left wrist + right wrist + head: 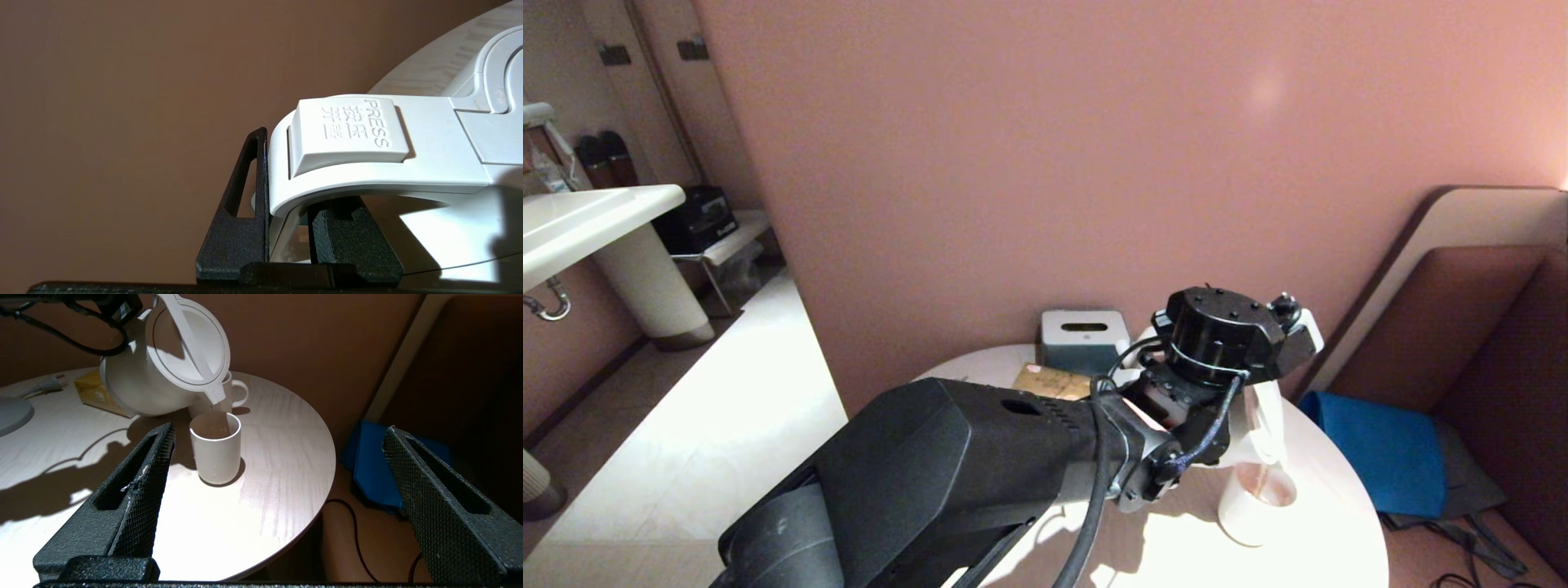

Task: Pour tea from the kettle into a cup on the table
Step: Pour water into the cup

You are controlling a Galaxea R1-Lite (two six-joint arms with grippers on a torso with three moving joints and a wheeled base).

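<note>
Your cup (215, 451) stands near the bench (265, 490) edge at about 4 o'clock in the head view, tea (218, 411) streaming into it from the tilted kettle (163, 363). Overtilt and the stream overshoots the rim or floods it; the mug (233, 392) just behind could be knocked. The left gripper (286, 228) is clamped on the kettle handle; a slip dumps it. The right gripper (278, 498) hangs wide, empty.

White kettle (139, 381) and plain white cup (215, 457) are being shown on white table (265, 465) w/ faint wood grain; pale reddish-brown tea (1270, 488) is being seen in cup; black mesh-textured gripper fingers (139, 486); blue cloth (1376, 453).
</note>
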